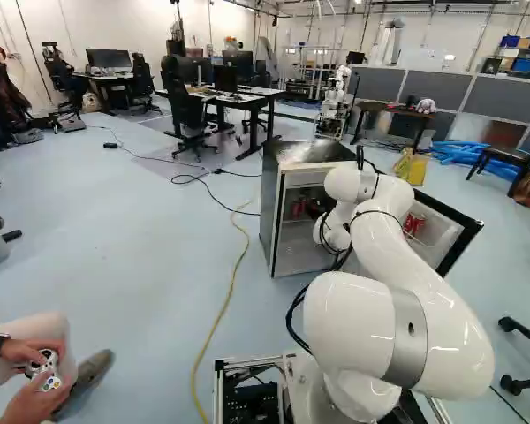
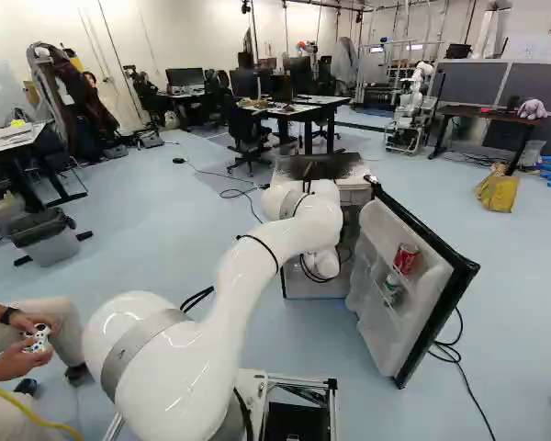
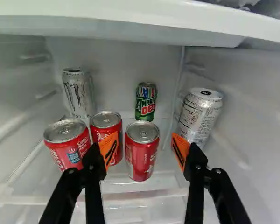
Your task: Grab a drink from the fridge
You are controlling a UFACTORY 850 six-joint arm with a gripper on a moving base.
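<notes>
Standing wide apart inside the fridge [image 1: 270,208], released jaws, red can [image 3: 142,154] ahead between orange pads [image 3: 104,146]

From behind the arm [image 1: 405,256], one camera to its left and one to its right, we look ahead and a little down, well back from the hand [image 3: 143,146]. Both base views share the arm, the fridge [image 1: 305,152] around the hand, the open door [image 2: 372,248] to the hand's right and the desks [image 1: 258,99] far beyond. From the left we see more of the fridge's outer side; from the right, the door's inner face lies plainer. From the wrist we look along the hand, close in, slightly down onto the cans [image 3: 142,156], beneath a white ledge [image 3: 130,21].
</notes>
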